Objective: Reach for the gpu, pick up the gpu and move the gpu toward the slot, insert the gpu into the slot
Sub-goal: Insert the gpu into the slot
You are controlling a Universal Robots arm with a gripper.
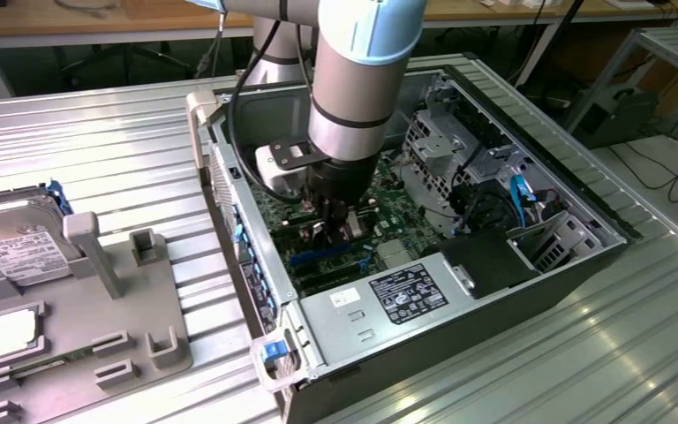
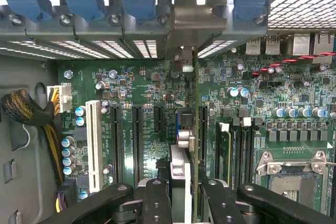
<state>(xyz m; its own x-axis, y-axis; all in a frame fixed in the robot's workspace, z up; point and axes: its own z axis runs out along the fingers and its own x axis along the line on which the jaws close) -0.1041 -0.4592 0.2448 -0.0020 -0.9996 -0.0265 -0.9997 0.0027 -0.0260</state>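
My gripper (image 1: pixel 336 231) reaches down into the open computer case (image 1: pixel 575 212), just above the motherboard. In the wrist view the gripper (image 2: pixel 189 195) is shut on the gpu (image 2: pixel 195 129), a thin dark card seen edge-on between the black fingers (image 2: pixel 157 200). The card stands upright over the board. Its silvery bracket (image 2: pixel 199 11) lies against the case's rear panel. The blue slot (image 1: pixel 312 258) shows just in front of the gripper, and a bit of blue (image 2: pixel 180 121) peeks out beside the card. Whether the card's edge is down in the slot is hidden.
Black expansion slots (image 2: pixel 136 140) and a white one (image 2: pixel 94 145) lie beside the card on one side, memory strips (image 2: pixel 226 150) and the processor socket (image 2: pixel 294 174) on the other. The power supply (image 1: pixel 404 291) fills the case's near end. A hard drive (image 1: pixel 15 238) rests on the grey fixture outside.
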